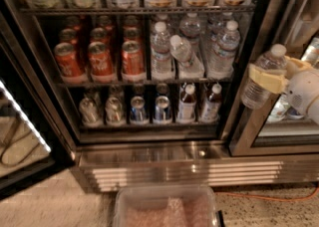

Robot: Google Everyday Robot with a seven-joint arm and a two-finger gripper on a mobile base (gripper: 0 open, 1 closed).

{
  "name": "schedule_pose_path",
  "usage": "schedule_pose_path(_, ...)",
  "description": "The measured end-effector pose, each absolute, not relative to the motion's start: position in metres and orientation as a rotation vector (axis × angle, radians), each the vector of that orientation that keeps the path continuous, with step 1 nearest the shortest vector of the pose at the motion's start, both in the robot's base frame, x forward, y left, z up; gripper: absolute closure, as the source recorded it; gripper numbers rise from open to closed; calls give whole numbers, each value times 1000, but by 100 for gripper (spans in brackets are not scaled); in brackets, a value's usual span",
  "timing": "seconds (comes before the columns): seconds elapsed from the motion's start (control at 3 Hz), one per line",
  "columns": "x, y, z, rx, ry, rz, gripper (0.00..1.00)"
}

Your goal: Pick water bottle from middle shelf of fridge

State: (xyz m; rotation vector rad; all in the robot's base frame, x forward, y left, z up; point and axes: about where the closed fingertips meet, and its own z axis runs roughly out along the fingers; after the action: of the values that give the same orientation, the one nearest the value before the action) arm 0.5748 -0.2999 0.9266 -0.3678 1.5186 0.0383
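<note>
My gripper (271, 77) is at the right, outside the fridge (149, 161), in front of its steel door post. Its pale fingers (264, 78) are shut on a water bottle (260, 77), clear and ribbed with a white cap, held upright and clear of the racks. The middle shelf (144, 80) carries red cola cans (97, 60) at the left and several more clear water bottles (160, 52) at the right; one of them (185, 56) leans tilted among the others.
The top rack (139, 8) holds tall cans in clear trays. The bottom rack holds small silver and blue cans (134, 109) and brown-drink bottles (187, 102). A louvered steel grille (199, 171) runs below. A clear plastic bin (167, 206) sits on the floor in front. The open door is at the left.
</note>
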Motion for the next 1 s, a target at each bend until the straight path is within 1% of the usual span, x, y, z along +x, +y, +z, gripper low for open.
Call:
schedule_pose_path(0.33, 574, -299, 924, -368, 1519, 38, 100)
schedule_pose_path(0.67, 564, -296, 924, -371, 1516, 91, 100)
schedule_pose_path(1.0, 563, -279, 927, -405, 1518, 122, 100)
